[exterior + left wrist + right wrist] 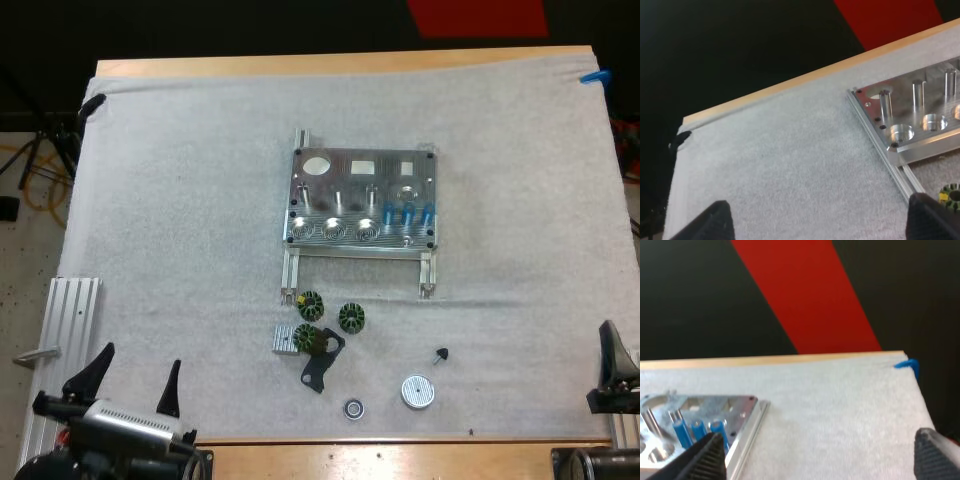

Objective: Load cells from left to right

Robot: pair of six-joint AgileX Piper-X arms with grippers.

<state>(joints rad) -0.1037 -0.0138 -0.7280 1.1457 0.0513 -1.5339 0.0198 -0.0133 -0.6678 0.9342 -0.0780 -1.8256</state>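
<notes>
The metal fixture (360, 200) lies at the mat's centre, with three blue cylinders (405, 213) standing upright in its right part and round pockets along its near edge. My left gripper (135, 380) hovers open near the front left corner, well clear of the fixture (920, 120). At the front right edge of the table, my right gripper (612, 350) is open too, its fingers (705, 460) wide apart, facing the back of the table, with the fixture (715, 410) off to the left. Neither gripper holds anything.
Small parts lie in front of the fixture: three green-black wound rings (311, 305), a finned metal block (286, 339), a black bracket (320, 365), a silver round cap (418, 391), a small ring (353, 408) and a black knob (440, 354). An aluminium rail (65, 330) lies at the left edge.
</notes>
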